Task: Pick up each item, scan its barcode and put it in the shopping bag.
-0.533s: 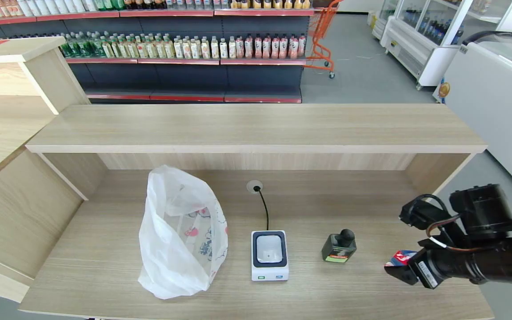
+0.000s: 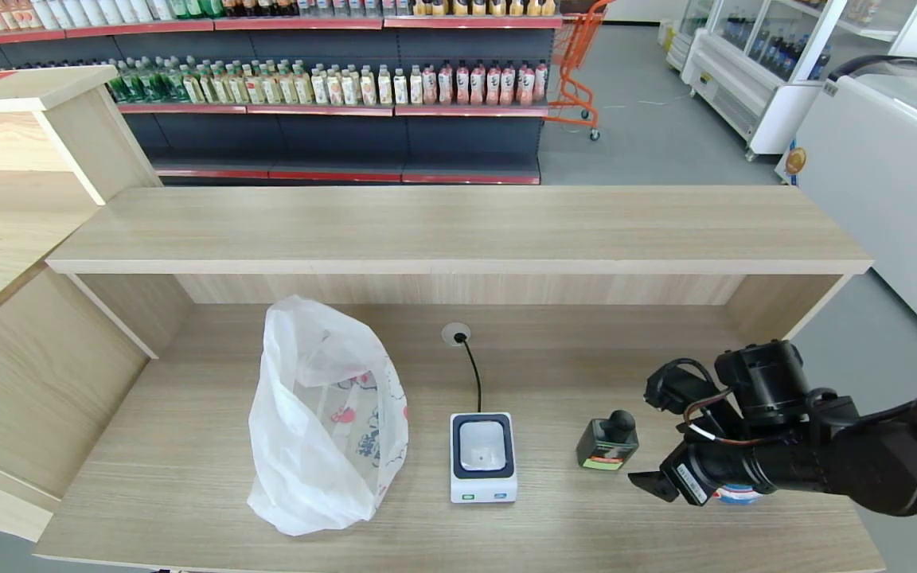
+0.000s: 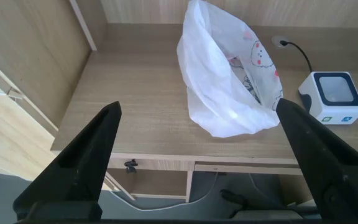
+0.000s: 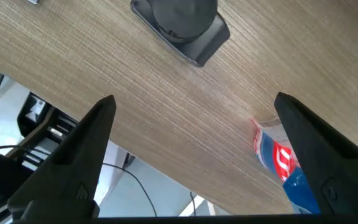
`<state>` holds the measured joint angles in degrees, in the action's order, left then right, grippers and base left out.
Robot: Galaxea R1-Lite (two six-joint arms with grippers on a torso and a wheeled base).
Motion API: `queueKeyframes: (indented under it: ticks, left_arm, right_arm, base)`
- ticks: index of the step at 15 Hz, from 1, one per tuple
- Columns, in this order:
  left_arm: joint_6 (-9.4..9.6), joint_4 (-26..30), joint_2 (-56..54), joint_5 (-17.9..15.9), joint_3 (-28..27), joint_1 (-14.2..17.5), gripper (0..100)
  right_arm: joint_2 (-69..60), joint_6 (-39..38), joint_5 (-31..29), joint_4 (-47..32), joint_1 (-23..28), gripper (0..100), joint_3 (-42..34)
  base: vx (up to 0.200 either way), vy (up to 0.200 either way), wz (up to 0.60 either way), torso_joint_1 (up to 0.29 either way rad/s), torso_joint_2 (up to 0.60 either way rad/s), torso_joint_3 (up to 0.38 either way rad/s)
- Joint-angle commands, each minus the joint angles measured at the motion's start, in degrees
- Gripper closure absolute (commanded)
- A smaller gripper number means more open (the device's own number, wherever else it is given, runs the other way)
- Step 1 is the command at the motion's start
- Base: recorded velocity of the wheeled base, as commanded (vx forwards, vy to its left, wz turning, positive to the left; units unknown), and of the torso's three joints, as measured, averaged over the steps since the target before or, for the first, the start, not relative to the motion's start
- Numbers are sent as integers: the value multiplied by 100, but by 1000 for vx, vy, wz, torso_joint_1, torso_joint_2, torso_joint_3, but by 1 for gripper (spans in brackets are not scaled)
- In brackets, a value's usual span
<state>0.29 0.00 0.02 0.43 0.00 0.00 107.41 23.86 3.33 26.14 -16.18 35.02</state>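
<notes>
While the right gripper [image 4: 194, 102] hangs over the near right part of the counter [image 2: 188, 477], its fingers stand wide apart with nothing between them. It points left, toward the bottle [image 2: 608, 442].

The bottle is dark, with a round black cap and a green and red label on its near face. It appears to stand upright, cap on top, just right of the scanner [image 2: 482, 455] and apart from it.

A blue and red packet [image 4: 281, 165] lies on the counter near the near edge, right of the bottle. In the right wrist view one finger crosses it, so its far end is hidden and I cannot tell which way it points.

The scanner sits mid-counter, window facing up. Its long axis runs near to far, and its black cable [image 2: 474, 374] leads from the far side to a hole in the counter.

The bag [image 2: 327, 414] stands left of the scanner. It is white, thin and tall, with its mouth open upward and toward the right.

The left gripper [image 3: 197, 107] hangs off the near left edge of the counter, pointing at the bag. Its fingers are spread wide and hold nothing.
</notes>
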Motion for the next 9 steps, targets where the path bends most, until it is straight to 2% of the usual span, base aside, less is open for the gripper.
queueKeyframes:
  ticks: [1,6,9]
  left_arm:
    - [6,0,-2,1,0,0,0]
    - [6,0,-2,1,0,-9,0]
    - [6,0,-2,1,0,-9,0]
  right_arm:
    - [395,5,124,199,-8,0,-4]
    - [1001,14,625,1218,-8,0,31]
    - [1159,128,731,1429,-8,0,40]
  base:
    - [0,0,0,0,0,0]
    - [0,0,0,0,0,0]
    - [0,0,0,0,0,0]
